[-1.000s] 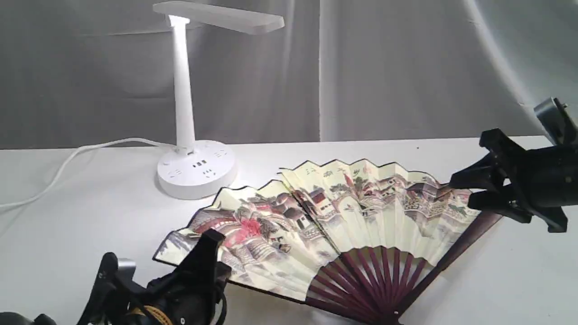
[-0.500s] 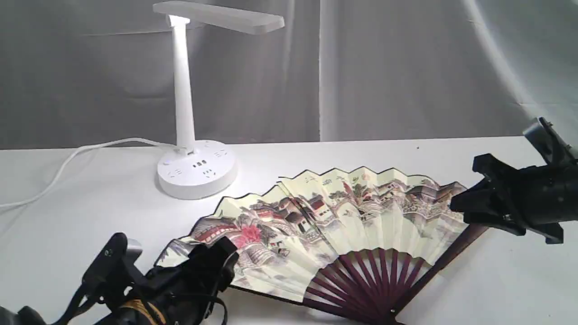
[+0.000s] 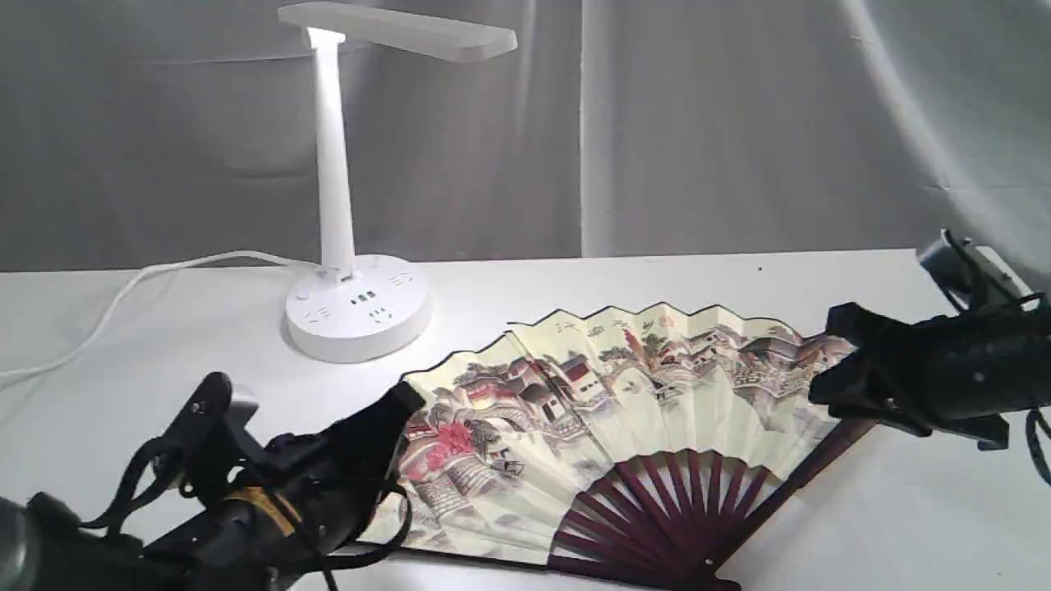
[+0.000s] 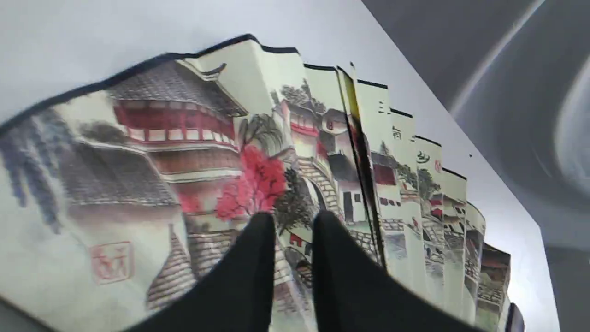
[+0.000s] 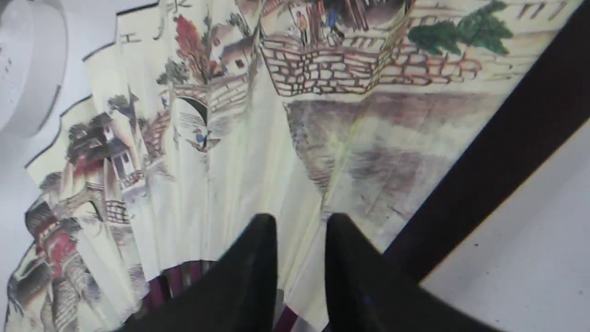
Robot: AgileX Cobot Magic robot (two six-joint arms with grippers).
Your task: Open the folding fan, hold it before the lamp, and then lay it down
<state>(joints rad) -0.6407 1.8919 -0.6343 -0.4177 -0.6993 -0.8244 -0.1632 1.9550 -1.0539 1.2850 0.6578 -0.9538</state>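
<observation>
The folding fan [image 3: 624, 386] lies spread wide on the white table, painted side up, its dark ribs meeting at the near pivot. My left gripper [image 3: 400, 406] sits low over its left end. In the left wrist view the black fingers [image 4: 258, 258] are close together on the fan [image 4: 184, 152] near the red blossoms, with leaf showing in the thin gap. My right gripper [image 3: 823, 355] is at the right end, narrowly open over the fan [image 5: 230, 138] beside the dark guard [image 5: 498, 152]. Behind on the left stands the lamp [image 3: 332, 164].
The lamp's round base [image 3: 358, 316] sits just behind the fan's left half, and its white cord [image 3: 107, 304] trails off to the left. A grey curtain [image 3: 698, 123] closes off the back. Bare white table [image 3: 903, 509] lies to the right of the guard.
The fan has come down from a tilted, raised pose to lying nearly flat. The right gripper sank with it and the left one swung in over the left end.
</observation>
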